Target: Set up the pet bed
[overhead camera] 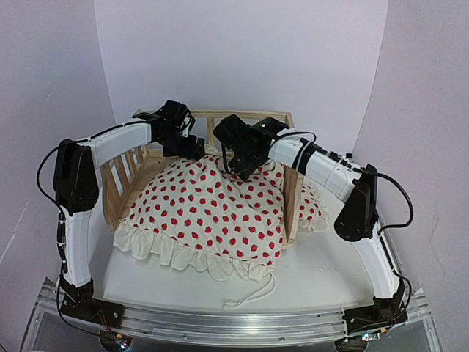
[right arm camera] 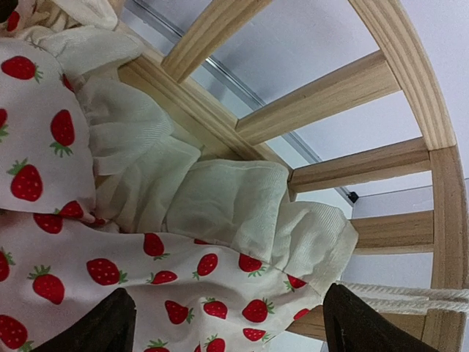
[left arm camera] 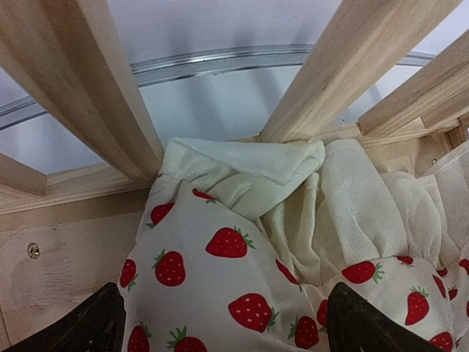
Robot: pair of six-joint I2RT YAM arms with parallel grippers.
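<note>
The pet bed's pine frame [overhead camera: 245, 117] stands at the back middle of the table. The strawberry-dotted ruffled cushion [overhead camera: 212, 213] lies in it, bulging up and spilling over the open front. My left gripper [overhead camera: 187, 147] is open at the cushion's back left corner, its jaws wide over the fabric [left arm camera: 220, 279] by the slats [left arm camera: 102, 95]. My right gripper [overhead camera: 242, 169] is open at the cushion's back right. In its wrist view the jaws stand apart over the cushion's ruffled edge [right arm camera: 242, 213], next to the rail slats [right arm camera: 337, 95].
A small dotted pillow [overhead camera: 314, 209] lies outside the frame's right rail. A white tie string [overhead camera: 253, 295] trails from the cushion's front onto the table. An aluminium rail [overhead camera: 234, 323] runs along the near edge. White walls close in the back and sides.
</note>
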